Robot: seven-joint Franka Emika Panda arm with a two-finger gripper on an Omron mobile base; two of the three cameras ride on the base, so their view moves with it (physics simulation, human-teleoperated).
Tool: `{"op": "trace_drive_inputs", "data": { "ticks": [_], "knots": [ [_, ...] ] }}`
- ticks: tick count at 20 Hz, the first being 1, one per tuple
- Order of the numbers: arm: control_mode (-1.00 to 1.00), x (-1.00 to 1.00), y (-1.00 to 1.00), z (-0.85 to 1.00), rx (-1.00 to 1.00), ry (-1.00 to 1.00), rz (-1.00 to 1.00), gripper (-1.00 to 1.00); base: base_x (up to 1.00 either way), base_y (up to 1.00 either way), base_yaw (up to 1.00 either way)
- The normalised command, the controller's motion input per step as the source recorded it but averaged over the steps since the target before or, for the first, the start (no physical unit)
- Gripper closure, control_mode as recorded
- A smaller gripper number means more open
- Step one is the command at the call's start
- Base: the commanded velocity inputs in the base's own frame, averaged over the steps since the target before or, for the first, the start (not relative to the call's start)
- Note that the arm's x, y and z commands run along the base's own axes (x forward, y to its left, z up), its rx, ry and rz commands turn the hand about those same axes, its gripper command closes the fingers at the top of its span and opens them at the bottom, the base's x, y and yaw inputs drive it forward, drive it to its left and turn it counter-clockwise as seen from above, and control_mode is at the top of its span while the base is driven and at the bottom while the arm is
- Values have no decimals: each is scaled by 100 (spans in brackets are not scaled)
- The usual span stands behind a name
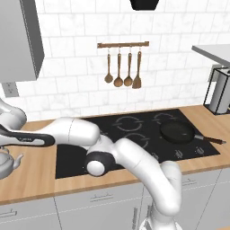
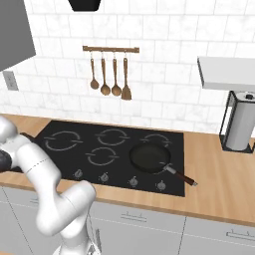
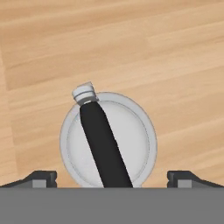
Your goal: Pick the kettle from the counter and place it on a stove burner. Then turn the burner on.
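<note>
The small silver kettle [image 1: 6, 164] stands on the wood-grain counter [image 1: 36, 182] at the far left, left of the black cooktop [image 1: 148, 153]. My arm reaches left, and its hand hangs right above the kettle. From above, the kettle [image 3: 131, 135] is a round silver lid crossed by a black handle. My gripper [image 3: 113, 178] is open, with one fingertip [image 3: 42, 177] on each side of the kettle and nothing held. The widest ring burner [image 2: 62, 140] lies at the cooktop's left end.
A black frying pan [image 2: 149, 156] with a handle sits on the right front burner. Control knobs [image 2: 133, 182] line the cooktop's front edge. A paper towel holder [image 2: 241, 125] stands at the far right. Wooden utensils [image 1: 123, 67] hang on the tiled wall.
</note>
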Motion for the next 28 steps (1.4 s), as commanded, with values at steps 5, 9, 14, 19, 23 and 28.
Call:
{"op": "trace_drive_inputs", "data": {
  "ticks": [5,9,14,19,23,28],
  "knots": [
    [-100,3,0,-1,0,0,0,-100,0,0,0],
    [-100,24,0,-3,0,0,0,-100,0,0,0],
    [-100,14,0,-9,0,1,0,-100,0,0,0],
    [-100,0,0,0,0,0,0,-100,0,0,0],
    [-100,0,0,0,0,0,0,100,0,0,0],
    [-100,-2,0,0,0,0,0,100,0,0,0]
  ]
}}
